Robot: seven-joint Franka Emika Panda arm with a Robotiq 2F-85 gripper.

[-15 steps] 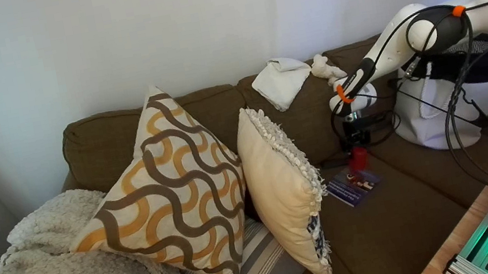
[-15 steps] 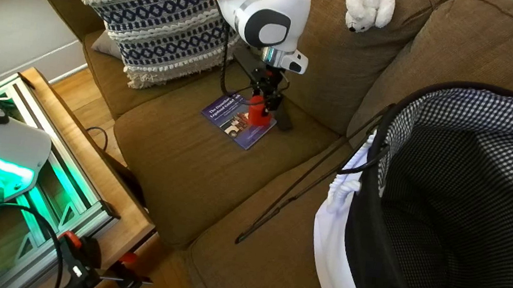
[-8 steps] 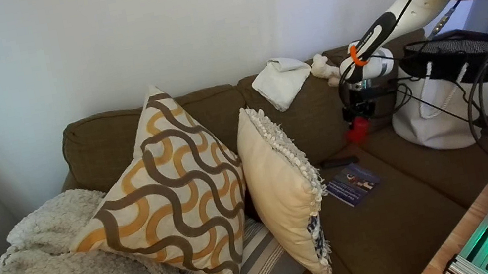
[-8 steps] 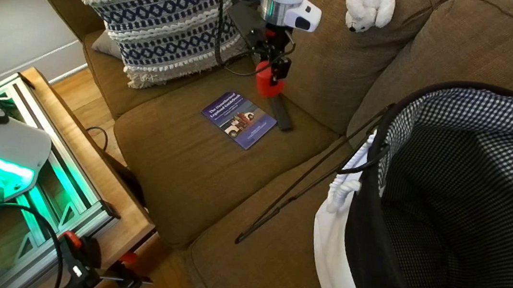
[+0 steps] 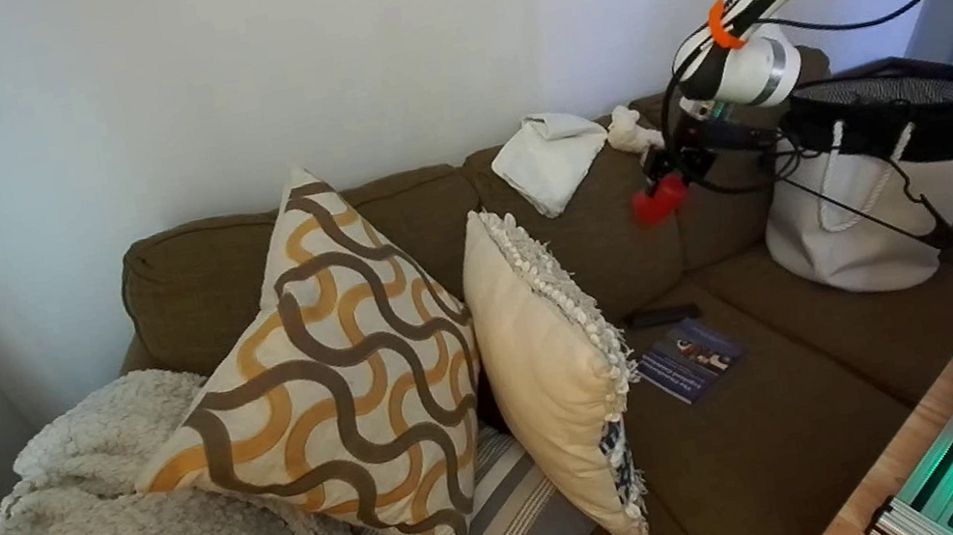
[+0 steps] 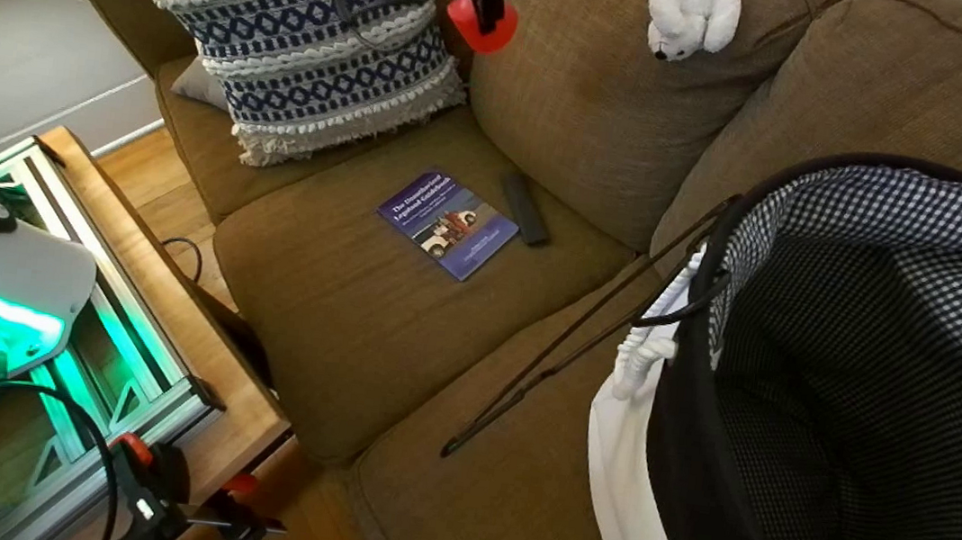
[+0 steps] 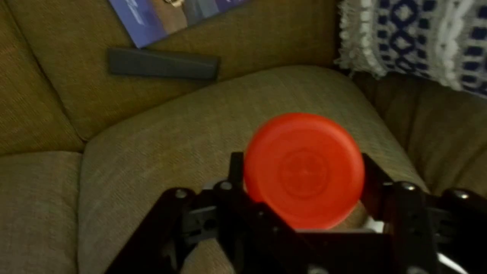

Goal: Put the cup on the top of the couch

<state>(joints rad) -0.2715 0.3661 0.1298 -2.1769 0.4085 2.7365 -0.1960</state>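
The red cup (image 7: 304, 171) is held between the two black fingers of my gripper (image 7: 300, 158), one finger on each side. Its round face is toward the camera in the wrist view. In both exterior views the cup (image 5: 659, 203) (image 6: 480, 24) is in the air, tilted, in front of the back cushion of the brown couch (image 5: 403, 184). It is below the level of the couch's top edge in an exterior view. The gripper (image 5: 666, 175) is partly hidden by its own cables and mount.
A white cloth (image 5: 551, 161) and a white plush toy (image 5: 632, 132) lie over the couch's back. A purple book (image 6: 447, 224) and a dark remote (image 6: 526, 209) lie on the seat. A fringed pillow (image 6: 315, 61) and a large white bag (image 5: 857, 200) stand on the couch.
The gripper has lifted the cup up off the book, through the air toward the couch's back. The cup has gone from upright to tilted. The book and remote are uncovered.
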